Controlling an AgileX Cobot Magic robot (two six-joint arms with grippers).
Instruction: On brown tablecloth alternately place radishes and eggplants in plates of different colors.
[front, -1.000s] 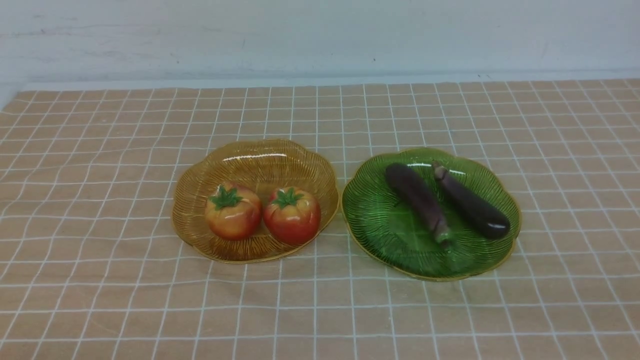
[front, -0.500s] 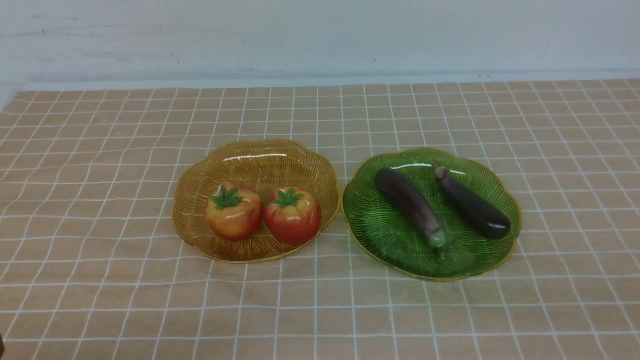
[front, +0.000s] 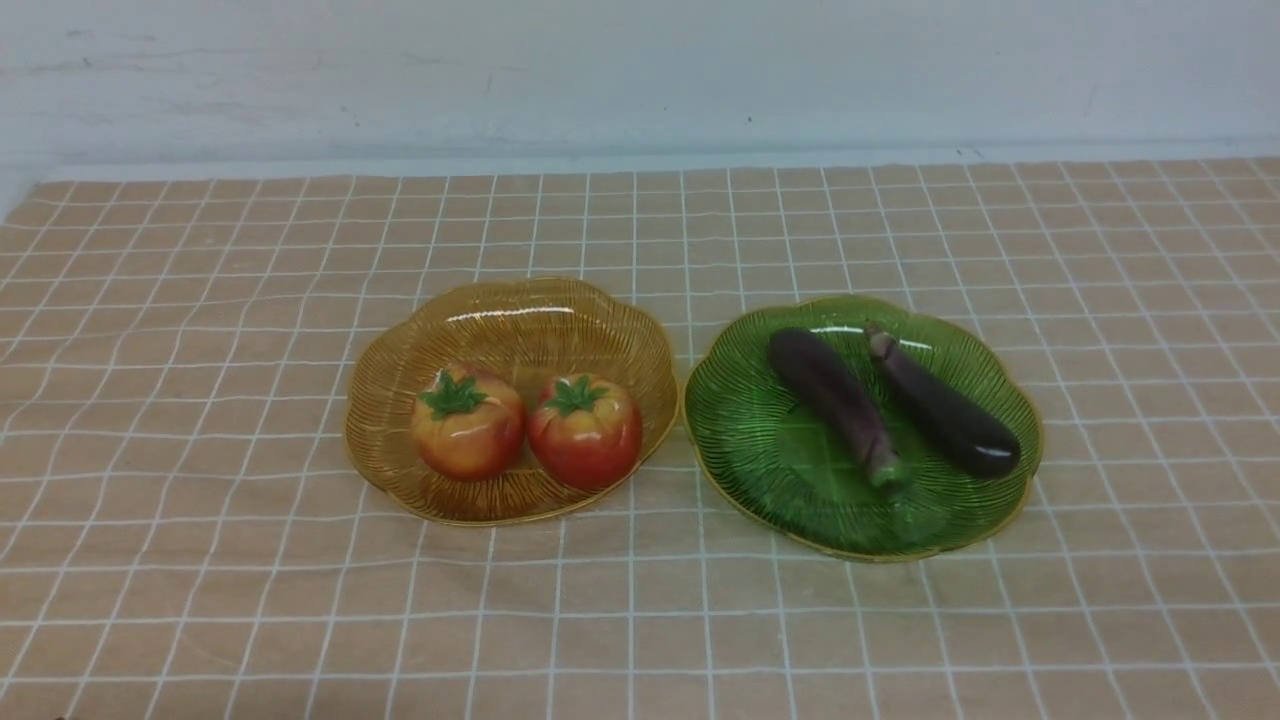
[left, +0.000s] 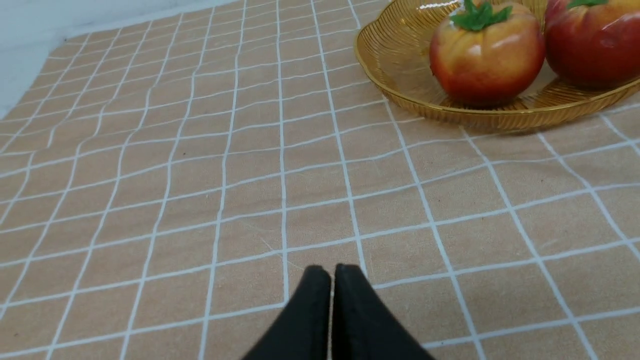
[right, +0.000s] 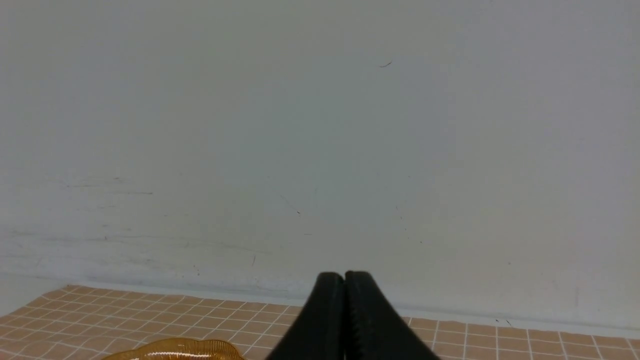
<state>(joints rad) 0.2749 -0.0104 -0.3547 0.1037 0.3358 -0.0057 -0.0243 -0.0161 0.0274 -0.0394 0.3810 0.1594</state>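
Observation:
Two red-orange radishes (front: 467, 435) (front: 584, 430) sit side by side in the amber plate (front: 510, 320) on the brown tablecloth (front: 200, 560). Two dark purple eggplants (front: 838, 406) (front: 943, 402) lie in the green plate (front: 750, 450) to its right. Neither gripper shows in the front view. In the left wrist view my left gripper (left: 332, 270) is shut and empty, low over bare cloth, well apart from the amber plate (left: 400, 95) and its radishes (left: 485, 52) (left: 595, 42). My right gripper (right: 344, 276) is shut and empty, raised and facing the wall, with the amber plate's rim (right: 175, 347) below it.
A pale wall (front: 640, 70) runs along the far edge of the table. The cloth is slightly wrinkled on the left side (front: 120, 420).
The left eggplant in the green plate shifted a little leftward and back, ending close to where it lay a second ago. The radishes and both plates have not moved.

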